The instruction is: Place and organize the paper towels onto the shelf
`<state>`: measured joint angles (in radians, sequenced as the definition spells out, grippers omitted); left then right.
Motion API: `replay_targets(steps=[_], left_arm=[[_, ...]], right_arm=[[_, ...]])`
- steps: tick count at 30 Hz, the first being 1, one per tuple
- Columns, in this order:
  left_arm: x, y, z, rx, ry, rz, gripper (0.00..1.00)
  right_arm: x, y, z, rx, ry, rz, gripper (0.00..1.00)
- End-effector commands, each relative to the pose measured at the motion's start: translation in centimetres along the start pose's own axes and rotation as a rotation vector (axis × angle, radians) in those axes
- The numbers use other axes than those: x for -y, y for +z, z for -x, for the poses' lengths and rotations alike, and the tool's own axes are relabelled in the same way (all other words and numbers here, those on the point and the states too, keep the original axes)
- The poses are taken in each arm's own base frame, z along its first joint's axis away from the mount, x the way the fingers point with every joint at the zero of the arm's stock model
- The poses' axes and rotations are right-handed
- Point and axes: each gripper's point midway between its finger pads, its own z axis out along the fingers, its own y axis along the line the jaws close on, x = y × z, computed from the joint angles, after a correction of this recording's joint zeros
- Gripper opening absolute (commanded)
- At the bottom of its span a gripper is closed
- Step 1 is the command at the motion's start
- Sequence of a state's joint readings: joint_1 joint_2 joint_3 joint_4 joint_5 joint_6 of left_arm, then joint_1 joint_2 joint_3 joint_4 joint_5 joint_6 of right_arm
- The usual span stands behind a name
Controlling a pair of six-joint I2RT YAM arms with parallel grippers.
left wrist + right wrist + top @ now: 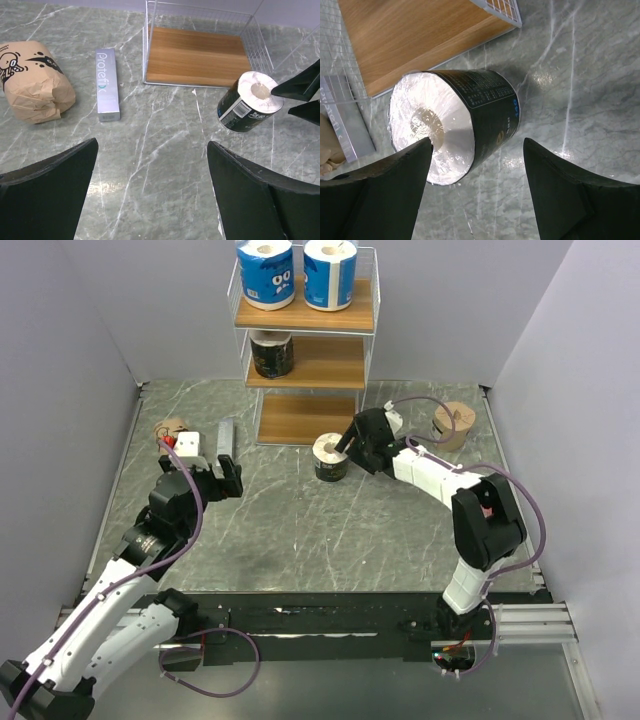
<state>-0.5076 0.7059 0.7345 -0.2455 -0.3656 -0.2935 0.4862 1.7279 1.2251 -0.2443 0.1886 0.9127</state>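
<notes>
The shelf (pixel 300 420) stands at the back centre. Two blue-and-white paper towels (pixel 266 272) (pixel 330 273) sit on its top tier and one black roll (pixel 271 354) on the middle tier. Its bottom board (pixel 197 57) is bare. A second black roll (pixel 329 457) stands on the table in front of the shelf. My right gripper (pixel 350 447) is open around its upper end (pixel 465 120), with one fingertip (pixel 422 147) over the white end face near the centre hole. A tan roll (pixel 453 425) lies at the right and a brown paper bag (pixel 35 82) at the left. My left gripper (pixel 152 145) is open and empty above the table.
A long grey box lies between the brown paper bag and the shelf. Grey walls close in the table on the left, the right and behind the shelf.
</notes>
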Motion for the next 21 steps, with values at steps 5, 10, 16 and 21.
replay_targets(steps=[5, 10, 16, 21], left_arm=[[0.4, 0.1, 1.9, 0.050, -0.027, -0.007, 0.96], [0.5, 0.2, 1.8, 0.045, -0.025, -0.007, 0.96], [0.3, 0.2, 1.7, 0.044, -0.022, 0.001, 0.96], [0.2, 0.3, 1.7, 0.044, -0.025, 0.008, 0.97]], right_arm=[[-1.5, 1.2, 0.2, 0.002, 0.048, 0.056, 0.78], [-1.5, 1.5, 0.2, 0.004, 0.048, 0.048, 0.77], [-1.0, 2.4, -0.6, -0.012, 0.066, 0.030, 0.74], [-0.7, 2.8, -0.8, -0.011, 0.070, 0.004, 0.72]])
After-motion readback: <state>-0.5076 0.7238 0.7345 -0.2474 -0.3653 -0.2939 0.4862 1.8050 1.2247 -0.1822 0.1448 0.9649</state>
